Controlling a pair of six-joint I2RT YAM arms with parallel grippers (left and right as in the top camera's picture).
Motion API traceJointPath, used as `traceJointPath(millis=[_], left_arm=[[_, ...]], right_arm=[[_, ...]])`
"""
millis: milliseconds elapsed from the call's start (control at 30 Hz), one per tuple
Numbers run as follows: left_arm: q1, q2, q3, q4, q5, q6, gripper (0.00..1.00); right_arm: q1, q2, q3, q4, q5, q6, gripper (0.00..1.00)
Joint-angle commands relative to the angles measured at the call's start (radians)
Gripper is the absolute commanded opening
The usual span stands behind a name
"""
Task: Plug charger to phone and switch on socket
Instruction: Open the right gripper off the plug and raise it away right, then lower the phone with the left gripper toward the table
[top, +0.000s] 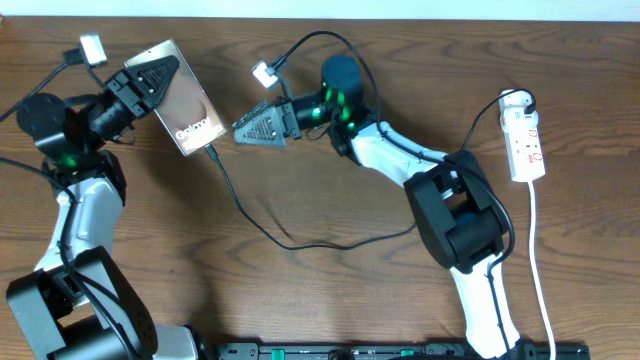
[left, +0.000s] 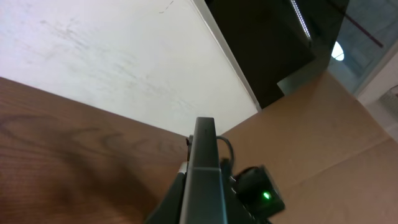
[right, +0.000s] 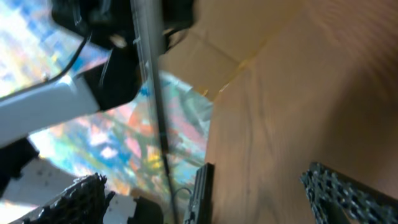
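The left end effector (top: 148, 75) was clamped shut on the phone (top: 188, 112). The right end effector (top: 248, 128) pointed toward it, jaws spread wide.

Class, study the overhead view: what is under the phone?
Brown table and a black cable show around the phone, which the left gripper clamps at one end. The patch directly beneath is covered by the phone itself.
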Motion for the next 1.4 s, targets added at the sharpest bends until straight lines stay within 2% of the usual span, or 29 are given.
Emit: traceJointPath(millis=[0, 100, 367, 500, 700, 867, 1033, 1367], left_arm=[[0.026, -0.008, 0.024, 0.008, 0.072, -0.033, 0.07], [0.034, -0.008, 0.024, 0.009, 0.085, -0.039, 0.07], [0.037, -0.008, 0.024, 0.009, 0.105, -0.039, 0.07], [0.037, -0.008, 0.024, 0.008, 0.106, -0.039, 0.08], [0.037, -0.008, 0.023, 0.008, 0.129, -0.010, 0.07], [0.035, -0.008, -0.008, 0.007, 0.135, 0.005, 0.08], [0.035, -0.008, -0.069, 0.007, 0.134, 0.035, 0.07], [0.035, -0.008, -0.156, 0.007, 0.120, 0.056, 0.07]], right_arm=[[-0.063, -0.006, 0.014, -0.098, 0.105, -0.028, 0.99], [-0.098, -0.006, 0.014, -0.224, 0.166, -0.080, 0.99], [-0.183, -0.036, 0.014, -0.695, 0.381, -0.357, 0.99], [-0.214, -0.101, 0.014, -0.932, 0.545, -0.492, 0.99], [-0.230, -0.260, 0.014, -1.191, 0.801, -0.594, 0.99], [-0.227, -0.375, 0.014, -1.305, 0.951, -0.603, 0.99], [-0.227, -0.431, 0.014, -1.343, 0.969, -0.604, 0.99], [-0.207, -0.433, 0.014, -1.372, 0.972, -0.603, 0.99]])
